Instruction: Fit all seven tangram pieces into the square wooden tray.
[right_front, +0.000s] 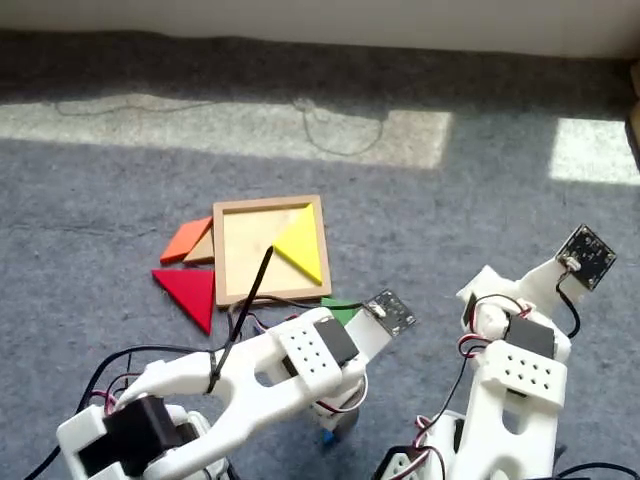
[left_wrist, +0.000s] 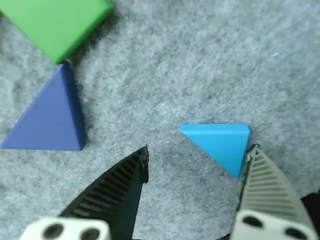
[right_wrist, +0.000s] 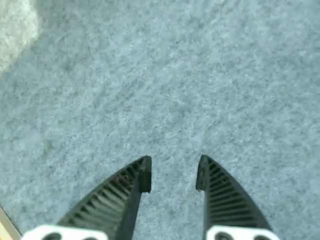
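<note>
Yellow triangle inside wooden tray

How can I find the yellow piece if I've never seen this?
Find the square wooden tray on the grey carpet. The yellow triangle lies inside its rim. The red triangle and orange piece beside the tray lie outside it.

Indoor room: sunlit grey carpet.
</note>
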